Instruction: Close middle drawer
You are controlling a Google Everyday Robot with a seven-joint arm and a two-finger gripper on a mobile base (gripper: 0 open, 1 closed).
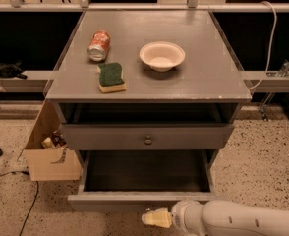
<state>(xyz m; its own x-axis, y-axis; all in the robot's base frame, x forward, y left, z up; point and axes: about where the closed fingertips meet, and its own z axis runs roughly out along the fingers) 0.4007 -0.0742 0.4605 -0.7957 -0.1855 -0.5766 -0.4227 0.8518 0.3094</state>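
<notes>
The middle drawer (139, 201) is the wide grey drawer pulled far out at the bottom of the cabinet. Its deep box tray (147, 171) looks empty, and its plain front panel faces me. My gripper (157, 218), cream-tipped on a white arm (243, 220), comes in from the lower right. It sits just in front of and slightly below the middle of the front panel, pointing left. The grey drawer front with the round metal knob (148, 140) above it is pushed in.
On the cabinet top (203, 77) are a red can (99, 45) lying on its side, a green-and-yellow sponge (111, 77) and a white bowl (161, 55). A cardboard box (48, 156) stands on the floor at the cabinet's left. A black cable (29, 210) runs across the speckled floor.
</notes>
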